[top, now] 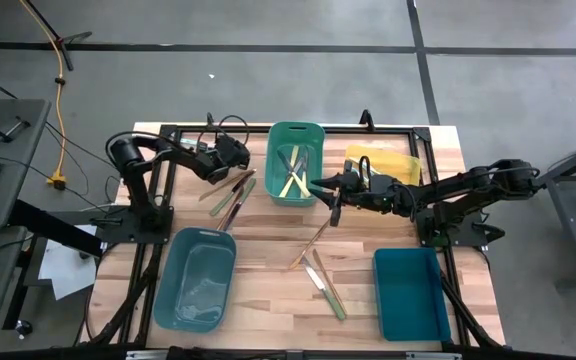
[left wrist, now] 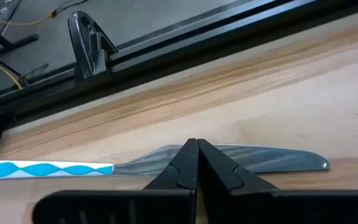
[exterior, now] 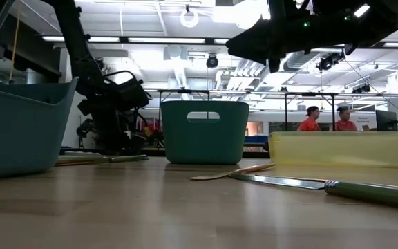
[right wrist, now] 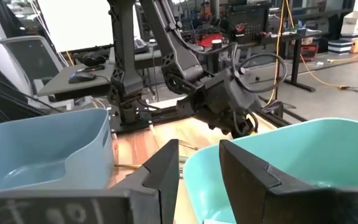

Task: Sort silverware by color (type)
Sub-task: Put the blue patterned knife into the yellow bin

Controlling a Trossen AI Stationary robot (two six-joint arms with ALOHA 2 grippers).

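A: Where did we find the left end effector [top: 240, 152]?

B: At the far left of the bench [top: 268, 270], low over the wood, its fingers [left wrist: 188, 165] clenched together. In the left wrist view the tips sat right over a knife [left wrist: 166, 163] with a blue-and-white patterned handle, but we could not tell whether they touched it.

A: And the right end effector [top: 320, 183]?

B: We saw it at the right rim of the green bin [top: 296, 160] at the back of the bench. Its fingers [right wrist: 160, 168] stood apart; whether they held anything we could not tell.

A: Where was the silverware?

B: Split up. Several pale-handled pieces [top: 294, 178] lay inside the green bin. A small cluster [top: 234, 195] lay on the wood just left of that bin. A few more [top: 320, 265] lay near the middle of the bench, a green-handled knife [exterior: 323, 185] among them, between the teal bin [top: 196, 278] and the blue bin [top: 412, 292]. A yellow bin [top: 393, 163] stood at the back right.
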